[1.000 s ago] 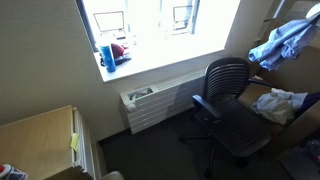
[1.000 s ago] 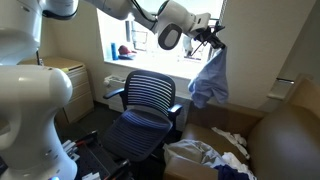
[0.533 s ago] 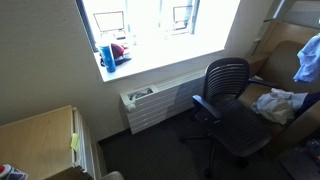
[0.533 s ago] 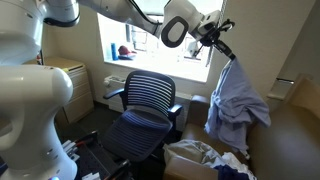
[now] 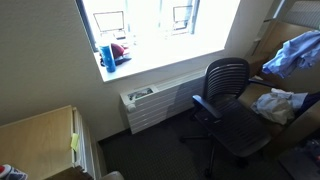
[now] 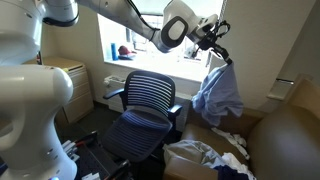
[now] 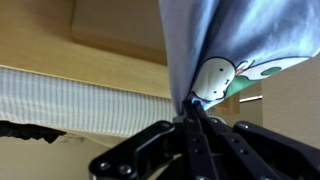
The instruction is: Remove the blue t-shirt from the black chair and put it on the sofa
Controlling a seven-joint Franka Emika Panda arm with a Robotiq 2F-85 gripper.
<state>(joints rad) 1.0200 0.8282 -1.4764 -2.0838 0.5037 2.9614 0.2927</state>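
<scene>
The blue t-shirt (image 6: 218, 92) hangs in the air from my gripper (image 6: 217, 42), which is shut on its top edge. It hangs to the right of the black mesh chair (image 6: 143, 108) and above the brown sofa (image 6: 285, 140). In an exterior view the shirt (image 5: 293, 52) shows at the right edge, above the chair (image 5: 228, 100). In the wrist view my jaws (image 7: 193, 112) pinch the blue cloth (image 7: 215, 40), which carries a white print.
A heap of white and light clothes (image 6: 205, 160) lies on the sofa seat; it also shows in an exterior view (image 5: 277, 104). A bright window with items on its sill (image 5: 115, 52), a radiator (image 5: 155, 103) and a wooden cabinet (image 5: 40, 135) stand nearby.
The hanging shirt swung: it spread and dropped low toward the sofa half a second ago, and now hangs higher and more bunched. The gripper stays shut on it.
</scene>
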